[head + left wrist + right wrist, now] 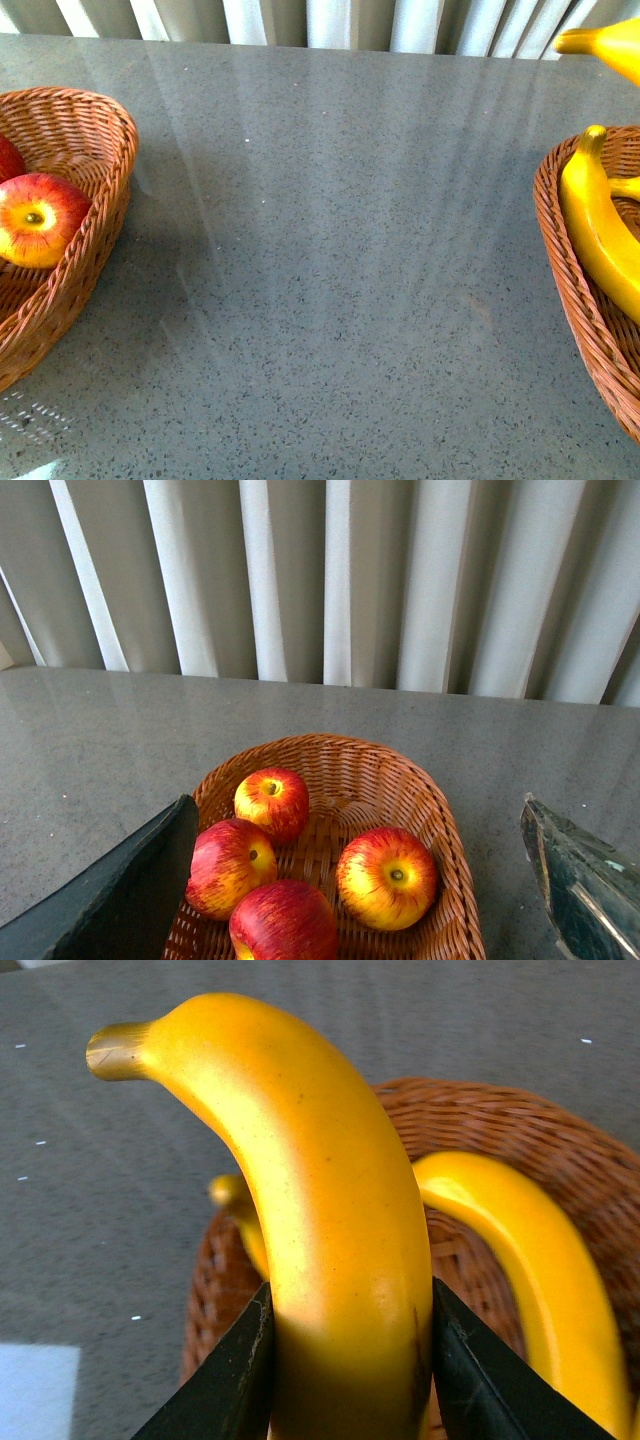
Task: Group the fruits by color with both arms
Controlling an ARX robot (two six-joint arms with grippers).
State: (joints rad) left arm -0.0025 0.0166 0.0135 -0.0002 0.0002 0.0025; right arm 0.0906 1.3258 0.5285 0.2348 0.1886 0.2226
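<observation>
No readable text, labels or numbers anywhere

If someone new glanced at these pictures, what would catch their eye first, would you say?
Probably the big yellow banana clamped between the right gripper jaws, held above the wicker basket with more bananas. Next, the four red-and-yellow apples gathered in the other basket below the open left gripper.

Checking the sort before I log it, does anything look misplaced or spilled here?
Nothing stands out. Four apples sit in the left basket, bananas lie in the right basket, and the right end effector holds one more banana above it.
</observation>
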